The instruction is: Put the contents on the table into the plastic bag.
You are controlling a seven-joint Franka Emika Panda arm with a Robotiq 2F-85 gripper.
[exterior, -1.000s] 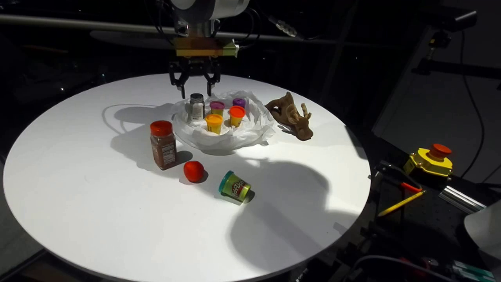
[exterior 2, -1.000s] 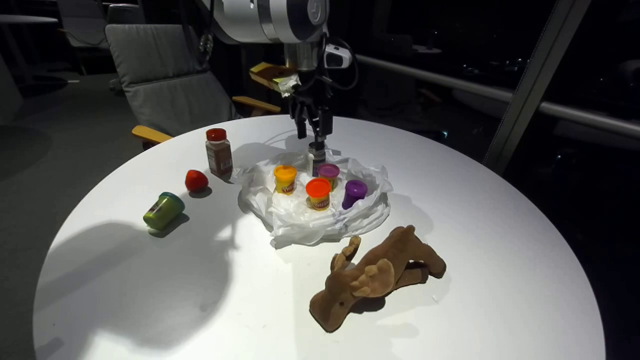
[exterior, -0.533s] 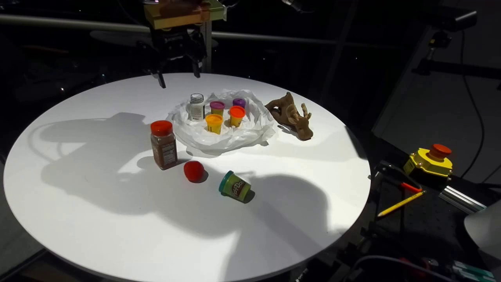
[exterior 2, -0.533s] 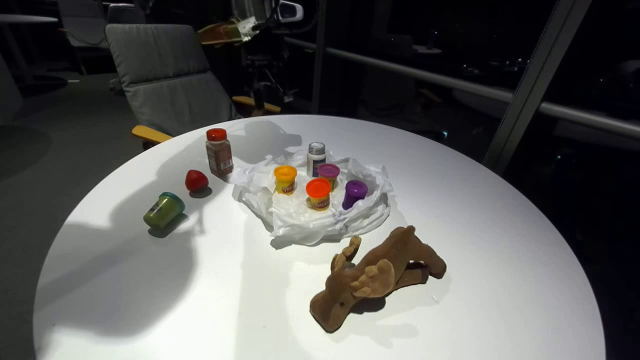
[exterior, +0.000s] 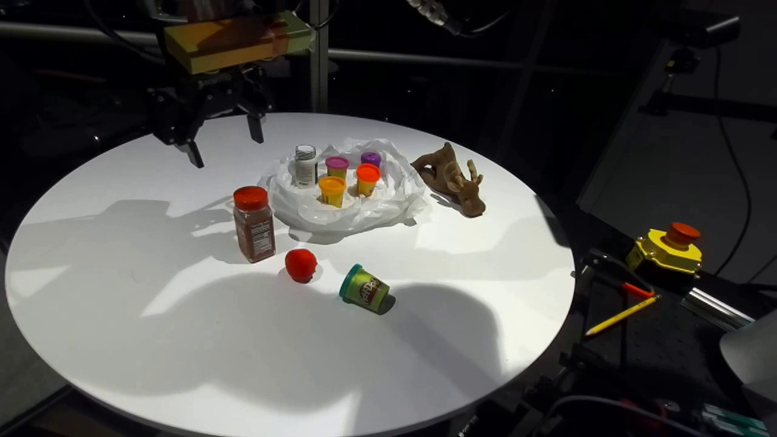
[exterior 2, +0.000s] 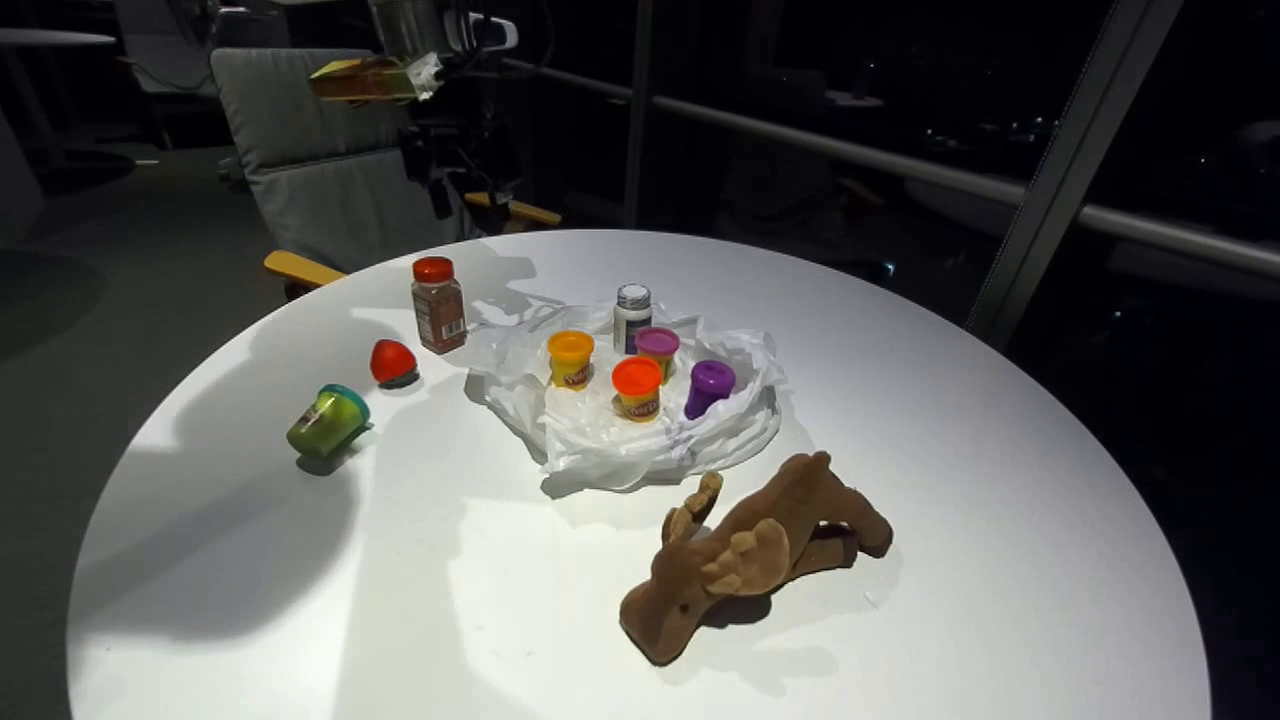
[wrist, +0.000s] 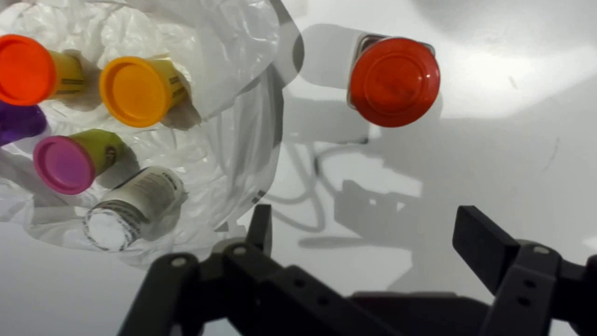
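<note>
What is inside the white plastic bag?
Inside the open bag sit a white bottle, a yellow-orange-lidded tub, a red-orange-lidded tub, a pink-lidded tub and a purple tub. What lies beneath the bag is covered.

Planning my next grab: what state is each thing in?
Pincer: open, empty
Bag: spread open
Bottle: upright, capped, in bag
Amber tub: upright, lidded, in bag
Red-orange tub: upright, lidded, in bag
Pink tub: upright, lidded, in bag
Purple tub: tilted, in bag
Spice jar: upright, capped, on table
Green tub: on its side, lidded
Red ball: loose on table
Moose: lying down
Red button: cannot tell if pressed
</note>
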